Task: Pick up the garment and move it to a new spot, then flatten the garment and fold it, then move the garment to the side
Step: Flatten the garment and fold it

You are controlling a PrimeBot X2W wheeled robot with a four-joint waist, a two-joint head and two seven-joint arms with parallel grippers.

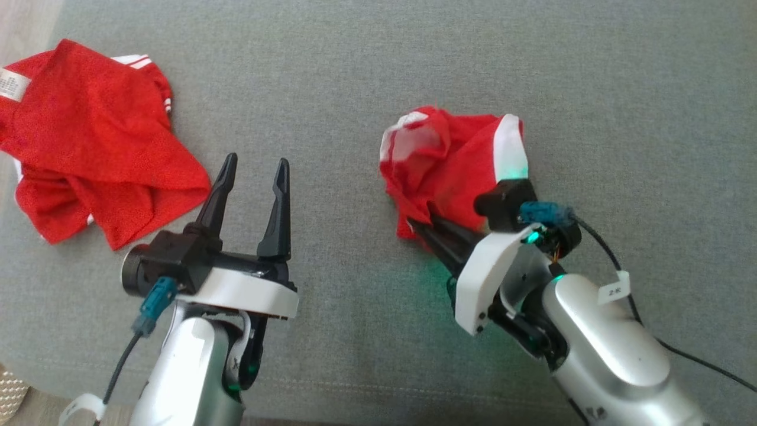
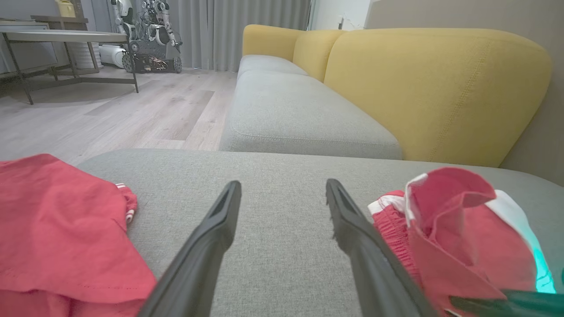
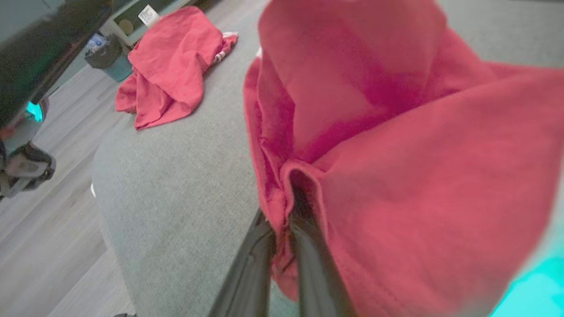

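Jaws of right gripper pinch the garment; left gripper gapes beside it.

Grey seat — garment R, red cloth L

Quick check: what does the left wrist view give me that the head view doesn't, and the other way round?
Left wrist view adds the room: the yellow sofa back, the wooden floor, a table and a parked robot by the curtains. Head view adds the right gripper shut on the bunched red garment at its near edge, and the white label on the second red garment. Both share the open left gripper, both garments and the grey cushion.
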